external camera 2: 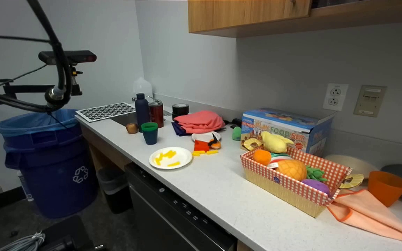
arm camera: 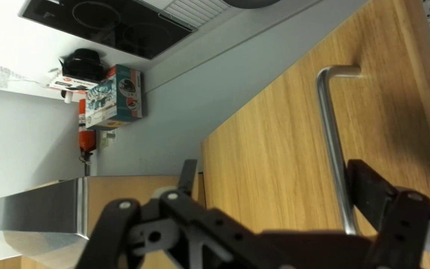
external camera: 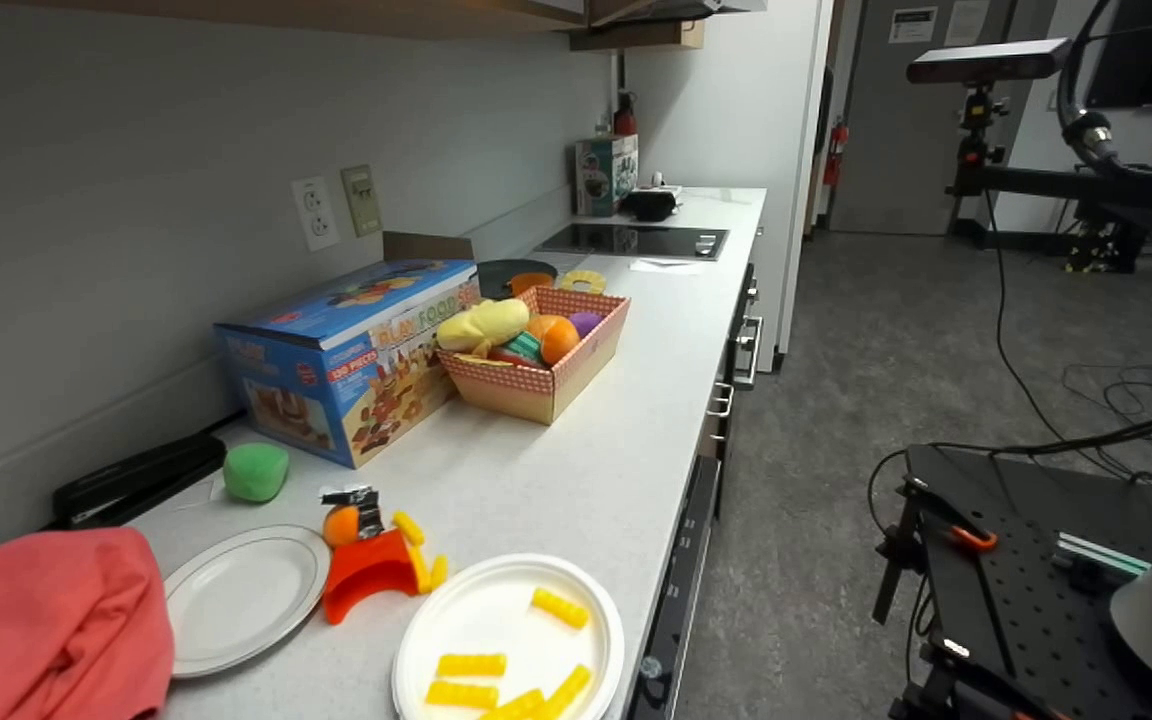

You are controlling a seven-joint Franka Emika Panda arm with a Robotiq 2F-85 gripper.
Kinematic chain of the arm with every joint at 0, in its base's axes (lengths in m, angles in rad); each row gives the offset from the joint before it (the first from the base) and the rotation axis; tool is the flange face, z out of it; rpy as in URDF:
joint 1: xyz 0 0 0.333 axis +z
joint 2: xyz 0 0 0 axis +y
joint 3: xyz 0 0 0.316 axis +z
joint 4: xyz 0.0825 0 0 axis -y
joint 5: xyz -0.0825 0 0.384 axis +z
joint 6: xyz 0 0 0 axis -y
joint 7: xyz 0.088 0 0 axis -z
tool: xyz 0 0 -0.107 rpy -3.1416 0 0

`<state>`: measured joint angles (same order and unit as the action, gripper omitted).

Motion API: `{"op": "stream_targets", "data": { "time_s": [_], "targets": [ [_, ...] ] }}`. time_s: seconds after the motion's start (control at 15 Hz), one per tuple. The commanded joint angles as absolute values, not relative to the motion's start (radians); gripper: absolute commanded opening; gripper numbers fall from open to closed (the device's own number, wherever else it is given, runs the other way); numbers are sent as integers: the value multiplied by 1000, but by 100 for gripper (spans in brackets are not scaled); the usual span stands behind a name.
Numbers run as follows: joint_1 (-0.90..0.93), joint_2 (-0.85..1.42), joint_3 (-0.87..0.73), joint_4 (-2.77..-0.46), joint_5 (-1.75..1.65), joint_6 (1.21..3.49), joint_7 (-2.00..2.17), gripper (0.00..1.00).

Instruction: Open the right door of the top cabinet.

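The top cabinet's wooden underside (external camera: 336,14) runs along the top of an exterior view. In an exterior view a wooden cabinet door (external camera 2: 246,15) shows, with a dark opening to its right. In the wrist view a wooden door (arm camera: 267,149) with a long metal bar handle (arm camera: 330,127) fills the right half. The wall shows past its handle-side edge, so it appears ajar. My gripper (arm camera: 273,172) is open, its fingers on either side of the handle. The right finger is very close to the bar; I cannot tell if it touches. The gripper is out of both exterior views.
A range hood (arm camera: 32,209) is left of the door in the wrist view, with a cooktop (arm camera: 106,26) on the counter. A play food box (external camera: 366,350), a food basket (external camera: 546,385) and plates (external camera: 506,630) stand on the counter under the cabinet.
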<state>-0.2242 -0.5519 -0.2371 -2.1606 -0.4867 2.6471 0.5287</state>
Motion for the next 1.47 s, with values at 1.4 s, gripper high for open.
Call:
{"op": "stream_targets", "data": {
  "time_s": [1.4],
  "targets": [
    [-403, -529, -178, -2183, -268, 2747, 298, 100]
  ]
}}
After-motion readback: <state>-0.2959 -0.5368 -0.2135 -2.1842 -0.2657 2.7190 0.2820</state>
